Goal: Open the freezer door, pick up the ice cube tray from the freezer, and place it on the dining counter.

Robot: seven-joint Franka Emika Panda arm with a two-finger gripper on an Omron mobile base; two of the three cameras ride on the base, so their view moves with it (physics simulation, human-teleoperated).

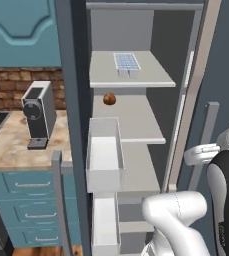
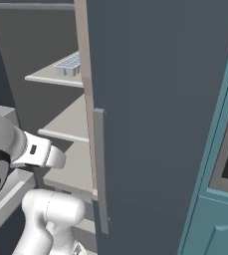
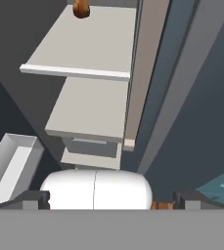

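Note:
The freezer stands open in front of me, its light grey shelves bare to view. The ice cube tray, white with pale blue cells, lies on the top shelf. The freezer door is swung out to the left, edge-on, with white bins on its inside. My gripper is open with nothing between its fingertips. It hangs low in front of the shelves, well below the tray. A marbled beige counter lies to the left; whether it is the dining counter I cannot tell.
A small brown ball sits on the second shelf. The freezer's other dark door, with a grey bar handle, stands close on the right. A coffee machine stands on the counter above teal drawers.

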